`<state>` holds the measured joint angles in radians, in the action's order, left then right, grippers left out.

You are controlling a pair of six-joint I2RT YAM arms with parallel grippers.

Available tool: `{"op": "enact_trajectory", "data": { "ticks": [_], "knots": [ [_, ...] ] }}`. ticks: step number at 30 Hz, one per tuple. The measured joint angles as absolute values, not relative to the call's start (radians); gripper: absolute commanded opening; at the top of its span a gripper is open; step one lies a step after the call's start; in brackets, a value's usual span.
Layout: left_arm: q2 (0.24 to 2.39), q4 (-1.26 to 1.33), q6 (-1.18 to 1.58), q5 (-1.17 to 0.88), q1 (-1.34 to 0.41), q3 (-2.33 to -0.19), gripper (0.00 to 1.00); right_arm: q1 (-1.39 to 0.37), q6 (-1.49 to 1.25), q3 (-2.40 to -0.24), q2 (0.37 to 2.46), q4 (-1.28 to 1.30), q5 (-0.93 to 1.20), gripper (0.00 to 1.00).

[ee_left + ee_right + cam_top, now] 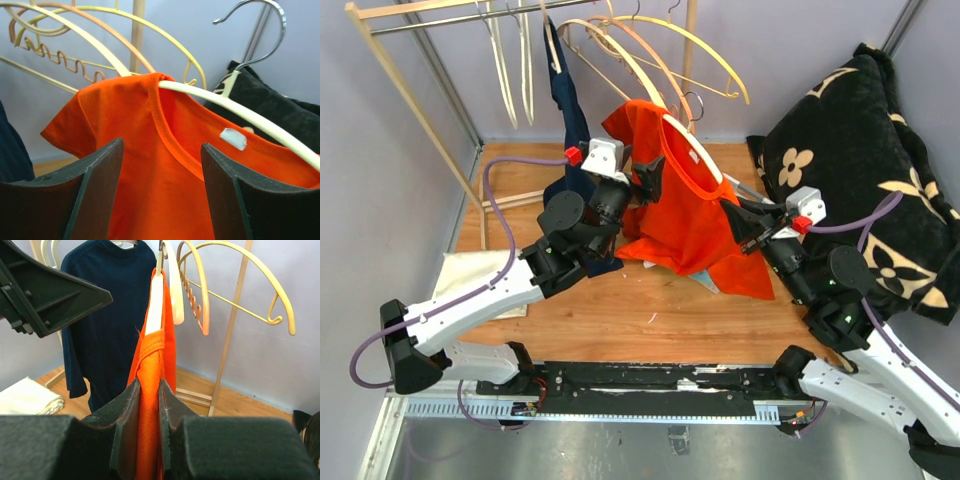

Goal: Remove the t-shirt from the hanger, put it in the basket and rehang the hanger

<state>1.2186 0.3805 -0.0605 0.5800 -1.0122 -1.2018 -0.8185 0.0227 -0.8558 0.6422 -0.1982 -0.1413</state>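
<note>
We see an orange t-shirt [685, 220] hanging on a cream hanger [250, 117] above the table's [650, 310] far edge; our right gripper [148, 425], nearly closed, pinches a fold of it; our left gripper [161, 185] gapes wide before the collar, holding nothing.

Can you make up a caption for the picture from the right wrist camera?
Right gripper pinching the orange t-shirt just below its cream hanger, navy shirt hanging behind.

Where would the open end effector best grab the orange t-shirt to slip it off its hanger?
Probably the shoulder cloth beside the collar of the orange t-shirt, approached from the left, where the open left end effector faces it. The fabric folds over the hanger there, and the right end effector pinches the other side.
</note>
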Motion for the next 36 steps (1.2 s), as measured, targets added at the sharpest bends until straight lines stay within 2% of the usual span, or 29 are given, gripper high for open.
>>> {"op": "enact_trajectory", "data": {
  "ticks": [11, 21, 24, 25, 26, 28, 29, 36],
  "knots": [
    [1.24, 0.401, -0.011, 0.586, -0.961, -1.161, 0.67, -0.82, -0.019, -0.812, 0.579, -0.159, -0.131, 0.01],
    [1.37, 0.394, 0.028, 0.521, -0.921, -1.242, 0.66, -0.825, -0.021, -0.807, 0.549, -0.129, -0.131, 0.01],
    [1.399, 0.392, 0.033, 0.512, -0.912, -1.261, 0.53, -0.825, -0.021, -0.807, 0.547, -0.126, -0.131, 0.01],
    [1.405, 0.393, 0.035, 0.51, -0.911, -1.264, 0.42, -0.825, -0.021, -0.807, 0.547, -0.124, -0.131, 0.01],
    [1.408, 0.394, 0.038, 0.508, -0.91, -1.265, 0.26, -0.825, -0.021, -0.807, 0.547, -0.122, -0.131, 0.01],
    [1.417, 0.393, 0.041, 0.499, -0.904, -1.273, 0.07, -0.825, -0.021, -0.806, 0.547, -0.119, -0.131, 0.01],
    [1.423, 0.392, 0.034, 0.495, -0.902, -1.281, 0.02, -0.825, -0.021, -0.806, 0.546, -0.118, -0.132, 0.01],
    [1.407, 0.418, 0.027, 0.381, -0.893, -1.268, 0.01, -0.825, -0.015, -0.798, 0.548, -0.117, -0.146, 0.01]
  ]
}}
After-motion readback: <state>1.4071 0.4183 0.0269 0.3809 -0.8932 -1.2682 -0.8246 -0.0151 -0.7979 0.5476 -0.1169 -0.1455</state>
